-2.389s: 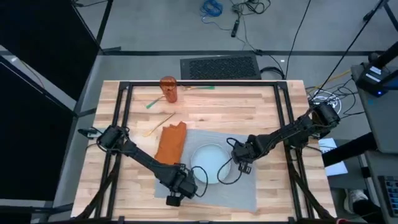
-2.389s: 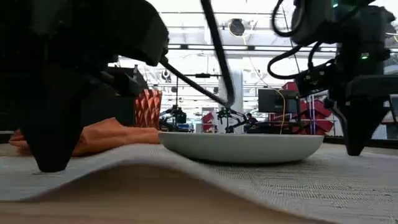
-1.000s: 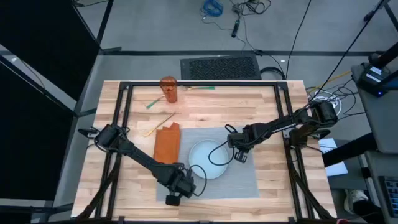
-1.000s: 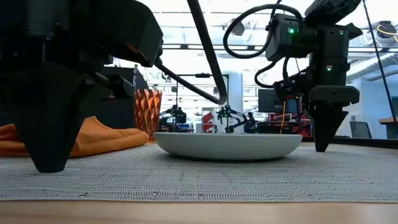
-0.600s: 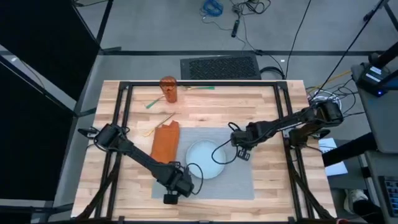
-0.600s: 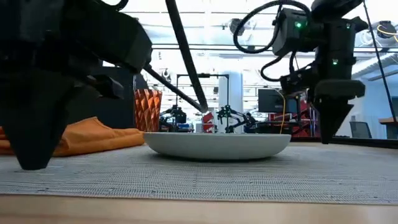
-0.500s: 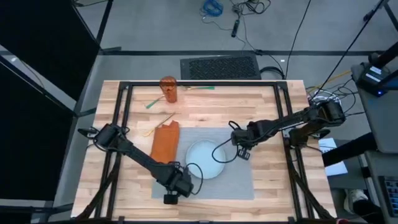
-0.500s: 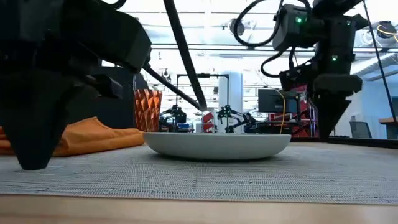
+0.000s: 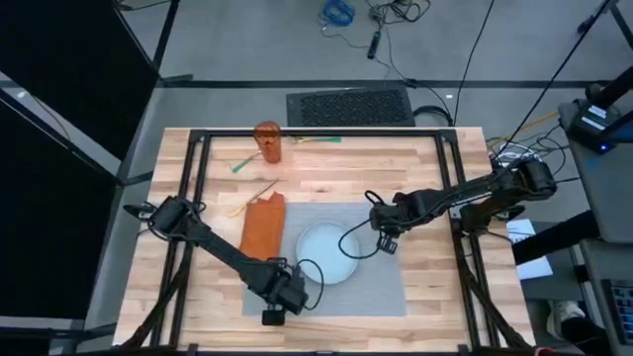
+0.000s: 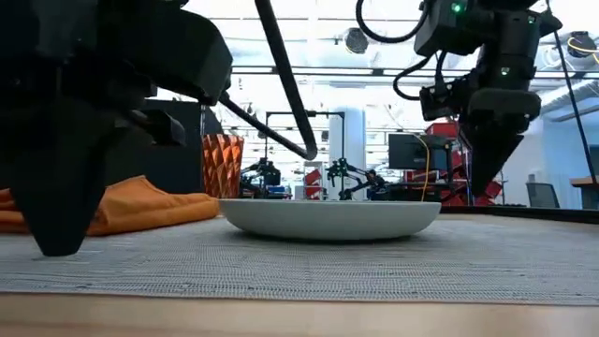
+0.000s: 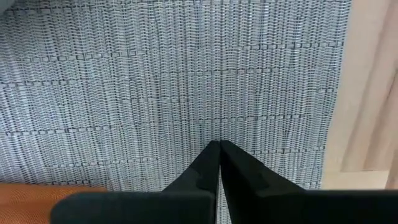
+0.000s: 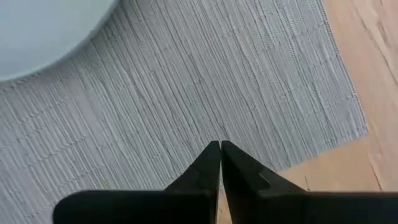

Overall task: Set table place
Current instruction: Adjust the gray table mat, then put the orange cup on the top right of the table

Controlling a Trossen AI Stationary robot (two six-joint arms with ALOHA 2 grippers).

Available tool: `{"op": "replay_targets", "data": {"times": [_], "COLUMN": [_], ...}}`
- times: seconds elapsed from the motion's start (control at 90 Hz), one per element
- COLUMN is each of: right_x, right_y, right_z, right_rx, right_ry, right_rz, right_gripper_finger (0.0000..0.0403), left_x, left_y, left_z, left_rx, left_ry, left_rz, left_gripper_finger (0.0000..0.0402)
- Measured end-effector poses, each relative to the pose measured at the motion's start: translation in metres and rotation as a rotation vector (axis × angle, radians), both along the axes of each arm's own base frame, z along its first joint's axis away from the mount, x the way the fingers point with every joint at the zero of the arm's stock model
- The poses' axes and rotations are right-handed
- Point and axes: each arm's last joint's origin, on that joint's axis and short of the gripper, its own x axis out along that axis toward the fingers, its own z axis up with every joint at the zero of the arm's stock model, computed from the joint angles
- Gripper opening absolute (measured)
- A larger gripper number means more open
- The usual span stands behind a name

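The grey woven placemat (image 9: 341, 259) lies flat on the wooden table (image 9: 425, 178), and both pincers sit over it at opposite corners.

The left gripper (image 9: 271, 314) is at the mat's near-left corner. In its wrist view the two dark fingers (image 11: 208, 165) are pressed together with nothing between them, their tips right at the weave, the mat spreading ahead of them and to both sides. The mat's edge and bare wood show off to one side of the tips, and a sliver of the orange napkin (image 11: 37, 193) shows just behind and beside the fingers.

The right gripper (image 9: 386, 242) is at the mat's far-right part, just beside the pale plate (image 9: 324, 254), which lies between the two pincers near the mat's middle. Its fingers (image 12: 210, 163) are also together and empty. In the low view their tips hang a little above the mat, clear of it. From its wrist, the mat fills the space under and ahead of the tips, the plate's rim (image 12: 50, 31) lies beyond them, and the mat's corner with bare table lies off to one side.

The napkin (image 9: 263, 227) lies along the mat's left edge, past the left gripper toward the far side. An orange faceted cup (image 9: 268, 141) stands well beyond it on the wood.
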Motion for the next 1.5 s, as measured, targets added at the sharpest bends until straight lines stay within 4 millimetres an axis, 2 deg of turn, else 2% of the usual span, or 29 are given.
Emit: {"op": "replay_targets", "data": {"times": [0.289,0.489,0.633,0.844,1.033,1.211,1.5], "right_x": [0.004,0.004,0.008,0.02,0.03,0.037,0.046], "right_y": [0.001,0.001,0.001,0.002,0.003,0.004,0.002], "right_z": [0.001,0.002,0.003,0.008,0.013,0.019,0.027], "right_rx": [0.003,0.002,0.0,0.0,-0.003,-0.025,-0.079], "right_ry": [-0.038,-0.044,-0.08,-0.213,-0.326,-0.417,-0.532], "right_rz": [0.007,0.015,0.035,0.064,0.103,0.159,0.235], "right_gripper_finger": [0.0,0.0,0.0,0.0,0.0,0.0009,0.0027], "left_x": [0.007,-0.006,-0.015,-0.017,-0.027,-0.047,-0.075], "left_y": [-0.005,0.003,0.023,0.057,0.094,0.126,0.152], "left_z": [0.021,0.031,0.046,0.086,0.131,0.168,0.208], "left_rx": [-0.025,0.094,0.26,0.363,0.398,0.43,0.388], "left_ry": [-0.067,-0.021,0.01,-0.146,-0.29,-0.402,-0.564], "left_rz": [-0.018,0.009,0.053,0.145,0.229,0.334,0.416], "left_gripper_finger": [0.0003,0.005,0.0082,0.0107,0.0124,0.0133,0.0133]}}
